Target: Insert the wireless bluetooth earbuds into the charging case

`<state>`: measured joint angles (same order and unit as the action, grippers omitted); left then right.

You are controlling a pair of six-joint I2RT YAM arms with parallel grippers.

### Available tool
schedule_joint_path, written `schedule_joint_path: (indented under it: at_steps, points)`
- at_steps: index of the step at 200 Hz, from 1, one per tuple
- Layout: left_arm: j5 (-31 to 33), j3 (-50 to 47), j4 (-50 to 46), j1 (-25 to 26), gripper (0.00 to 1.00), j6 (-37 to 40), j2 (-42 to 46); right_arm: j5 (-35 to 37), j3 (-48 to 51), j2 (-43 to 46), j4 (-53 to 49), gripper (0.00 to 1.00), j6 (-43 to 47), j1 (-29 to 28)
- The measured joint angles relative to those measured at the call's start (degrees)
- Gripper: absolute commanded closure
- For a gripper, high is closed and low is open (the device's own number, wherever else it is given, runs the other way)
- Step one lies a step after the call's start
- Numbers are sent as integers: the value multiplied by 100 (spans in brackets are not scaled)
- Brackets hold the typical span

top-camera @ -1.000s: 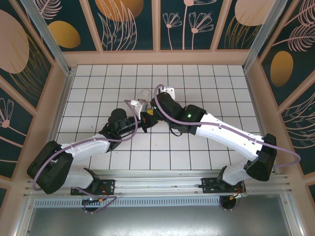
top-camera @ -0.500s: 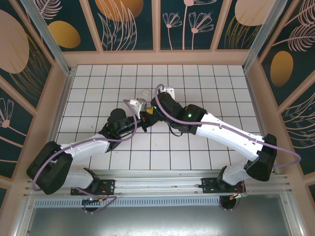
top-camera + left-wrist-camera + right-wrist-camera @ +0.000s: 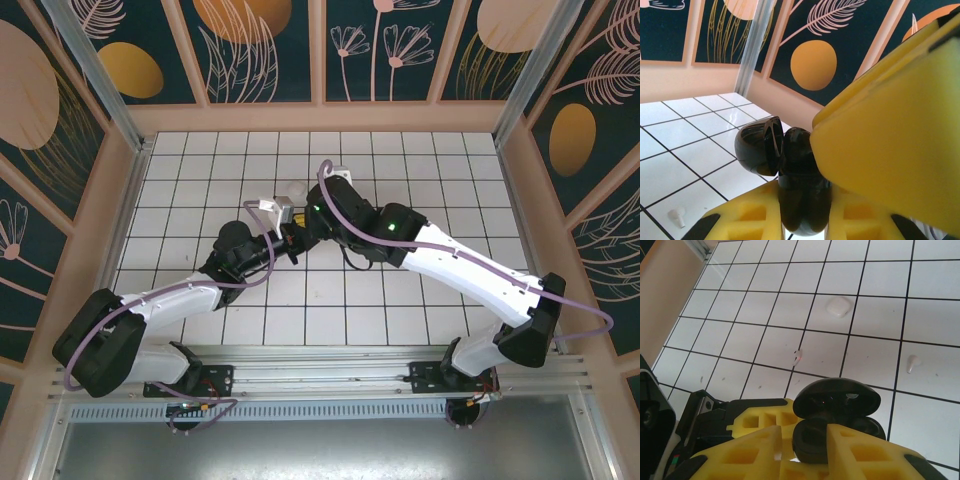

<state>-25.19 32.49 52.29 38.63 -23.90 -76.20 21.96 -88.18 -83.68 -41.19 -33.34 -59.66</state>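
Observation:
A glossy black charging case (image 3: 799, 165) stands upright with its lid (image 3: 757, 147) swung open, and my left gripper (image 3: 802, 212) is shut on its lower body. The right gripper (image 3: 803, 425) hovers directly over the open case (image 3: 836, 399), its yellow fingers (image 3: 755, 450) slightly apart with nothing between them. In the top view both grippers meet near the middle of the tiles, left (image 3: 286, 242) and right (image 3: 303, 230). Two whitish earbuds lie loose on the tiles, one (image 3: 798, 357) near the case and one (image 3: 912, 363) further right. An earbud (image 3: 676, 216) lies on the floor below the case.
A rounded white lump (image 3: 840, 306) sits on a tile beyond the earbuds, also seen as a white lump (image 3: 296, 188) just behind the grippers. Patterned walls (image 3: 320, 50) close in the tiled floor on three sides.
The right gripper's fingers have spread a little and its wrist has shifted slightly towards the back. The left gripper keeps its hold on the case, nudged a bit back too.

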Motion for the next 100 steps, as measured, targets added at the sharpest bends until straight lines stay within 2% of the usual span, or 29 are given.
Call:
schedule_joint_path:
  at_steps: [100]
  points:
    - [-22,0,28,0,100,44,11,-247,-358,85,-170,71,138,103]
